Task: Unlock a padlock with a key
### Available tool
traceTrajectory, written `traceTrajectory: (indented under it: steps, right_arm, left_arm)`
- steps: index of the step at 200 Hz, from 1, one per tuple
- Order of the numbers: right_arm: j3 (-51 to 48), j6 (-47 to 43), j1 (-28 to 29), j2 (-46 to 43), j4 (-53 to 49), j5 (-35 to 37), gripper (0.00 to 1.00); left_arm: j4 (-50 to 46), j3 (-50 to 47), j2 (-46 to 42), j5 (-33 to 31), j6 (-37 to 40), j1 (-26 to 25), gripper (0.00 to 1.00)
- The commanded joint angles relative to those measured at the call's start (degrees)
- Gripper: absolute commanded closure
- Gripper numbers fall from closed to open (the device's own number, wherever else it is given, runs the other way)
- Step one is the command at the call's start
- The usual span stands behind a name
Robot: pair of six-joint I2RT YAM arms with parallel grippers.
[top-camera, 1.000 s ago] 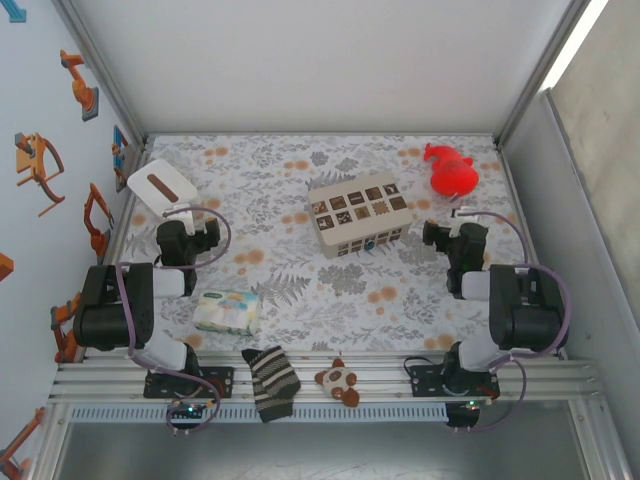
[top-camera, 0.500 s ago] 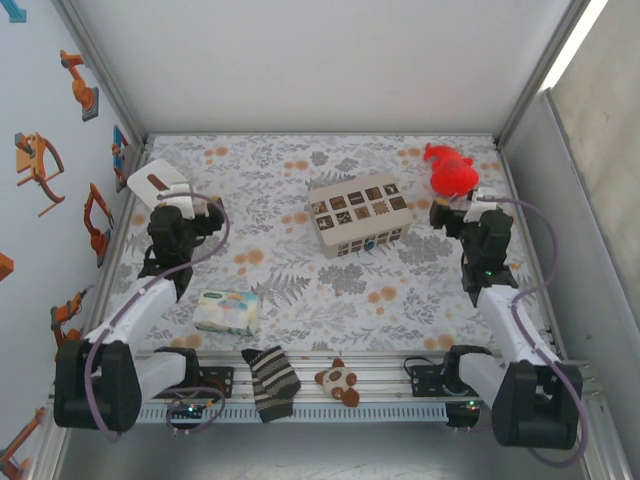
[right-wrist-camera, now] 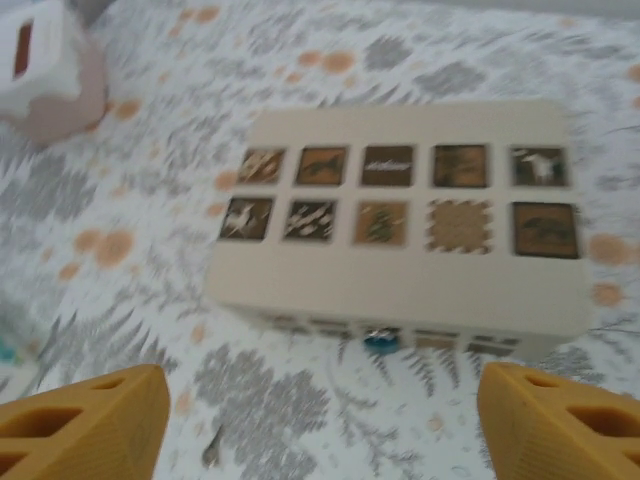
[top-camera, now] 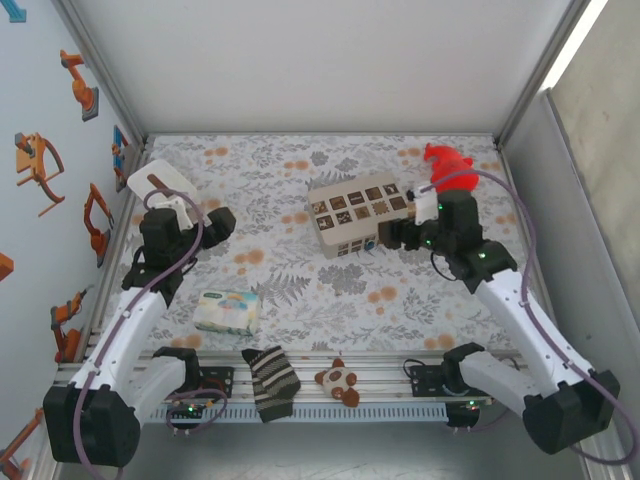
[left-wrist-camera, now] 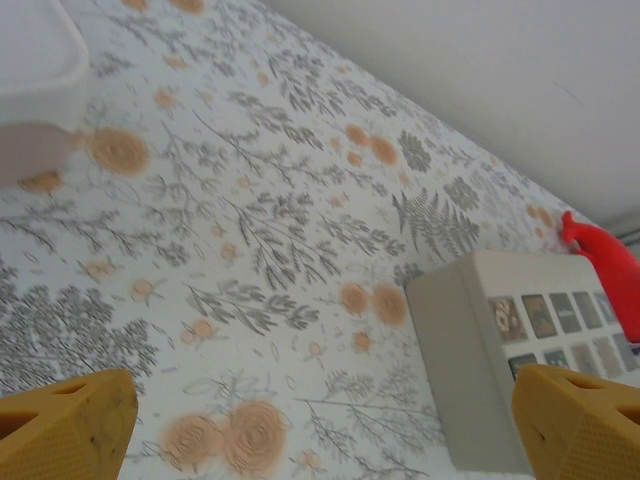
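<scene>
Both arms have unfolded from their rest by the near rail and now reach over the table (top-camera: 300,300). On the left, the left gripper (top-camera: 214,224) hangs spread wide, with nothing between its fingers. The right gripper (top-camera: 392,234) has swung in toward the centre, also spread and empty, near the padlock (top-camera: 369,243), which lies at the foot of the near wall of the patterned box (top-camera: 357,210). I judge the approach has only begun, and no key is held yet.
</scene>
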Motion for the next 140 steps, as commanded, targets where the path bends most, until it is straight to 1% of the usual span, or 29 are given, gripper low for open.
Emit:
traceTrajectory:
  steps: [1,15,37,58,73,91,101,140]
  right_arm:
    - [4.02,-0.93,6.35,4.35,-12.3,1.62,0.28]
    - [5.73,-1.57,11.51,8.0,-14.48,4.43,0.32]
    - [8.69,-4.49,19.0,15.38,-18.42,9.0,0.39]
    - [11.51,-7.84,23.64,23.82,-21.84,10.18,0.45]
    - [13.64,-10.1,25.76,29.16,-23.81,11.12,0.49]
    - [15.61,-12.91,27.75,34.47,-24.98,13.08,0.5]
    - [16.67,-14.16,28.37,36.86,-25.27,12.96,0.51]
    - [18.67,-16.95,29.09,42.58,-24.48,13.5,0.54]
  left_arm:
    - [-1.87,-2.39,-0.92,6.13,-7.98,-0.21,0.04]
    - [-0.65,-3.22,-0.97,6.73,-9.43,-0.29,0.04]
    - [-0.75,-2.93,-0.87,6.74,-9.59,-0.3,0.04]
    - [-1.5,-2.66,-1.0,6.26,-9.5,-0.38,0.04]
    - [-2.04,-2.49,-1.15,6.01,-9.44,-0.43,0.04]
    - [-2.72,-2.48,-1.51,5.64,-9.24,-0.47,0.04]
    - [-3.01,-2.52,-1.78,5.18,-9.15,-0.47,0.04]
    - [-3.85,-2.57,-2.38,4.08,-8.89,-0.47,0.04]
